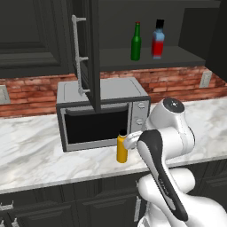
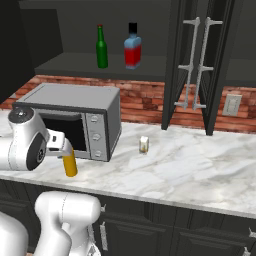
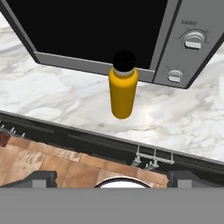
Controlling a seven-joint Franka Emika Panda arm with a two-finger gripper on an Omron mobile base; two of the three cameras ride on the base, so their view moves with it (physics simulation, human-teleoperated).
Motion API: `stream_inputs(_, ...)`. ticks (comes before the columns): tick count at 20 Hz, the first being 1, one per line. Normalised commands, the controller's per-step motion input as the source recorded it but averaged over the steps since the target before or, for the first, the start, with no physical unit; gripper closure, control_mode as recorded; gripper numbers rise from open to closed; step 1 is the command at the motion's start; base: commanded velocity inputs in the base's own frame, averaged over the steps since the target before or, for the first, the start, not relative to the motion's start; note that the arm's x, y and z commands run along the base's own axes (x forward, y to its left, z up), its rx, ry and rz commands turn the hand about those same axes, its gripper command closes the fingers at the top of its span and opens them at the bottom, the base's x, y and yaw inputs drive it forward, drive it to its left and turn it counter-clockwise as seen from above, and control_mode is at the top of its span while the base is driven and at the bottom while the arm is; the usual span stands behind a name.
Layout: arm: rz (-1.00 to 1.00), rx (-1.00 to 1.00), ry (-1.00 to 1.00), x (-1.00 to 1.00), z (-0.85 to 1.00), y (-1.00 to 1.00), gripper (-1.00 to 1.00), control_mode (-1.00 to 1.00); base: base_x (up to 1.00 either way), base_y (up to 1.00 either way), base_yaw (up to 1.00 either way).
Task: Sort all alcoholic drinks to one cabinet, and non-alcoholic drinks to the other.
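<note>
A yellow-orange bottle [image 3: 123, 89] with a black cap stands upright on the marble counter, just in front of the microwave. My gripper [image 3: 112, 179] hovers above it, open, with nothing between its fingertips [image 3: 41, 178]. From the left base view the hand [image 1: 132, 140] sits right beside the bottle [image 1: 122, 149], near its cap. A slim green bottle [image 1: 136, 42] and a blue-and-red bottle [image 1: 158, 39] stand side by side on the open upper cabinet's shelf. A small cream container [image 2: 144, 144] rests on the counter, right of the microwave.
The grey microwave [image 1: 102, 113] stands close behind the yellow bottle. An open dark cabinet door [image 1: 87, 53] hangs over it. Two more open doors with silver handles [image 2: 200, 65] are to the right. The counter's front edge [image 3: 109, 140] is near the bottle.
</note>
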Motion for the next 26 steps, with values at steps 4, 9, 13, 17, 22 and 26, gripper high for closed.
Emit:
stream_inputs(4,0.00,0.00,-0.02,0.11,-0.13,0.00,-1.00,-1.00,0.00,0.00,0.00)
stream_inputs(9,0.00,0.00,-0.01,0.13,-0.14,0.00,-1.00,-1.00,0.00,0.00,0.00)
stream_inputs(13,0.00,0.00,-0.01,0.13,-0.15,0.02,-1.00,-1.00,0.00,0.00,0.00)
stream_inputs(17,0.00,0.00,0.00,0.13,-0.15,0.04,-1.00,-1.00,0.00,0.00,0.00)
stream_inputs(22,0.00,0.00,0.00,0.13,-0.14,0.05,-1.00,-1.00,0.00,0.00,0.00)
stream_inputs(26,0.00,-0.01,-0.01,0.12,-0.10,0.05,-1.00,-1.00,0.00,0.00,0.00)
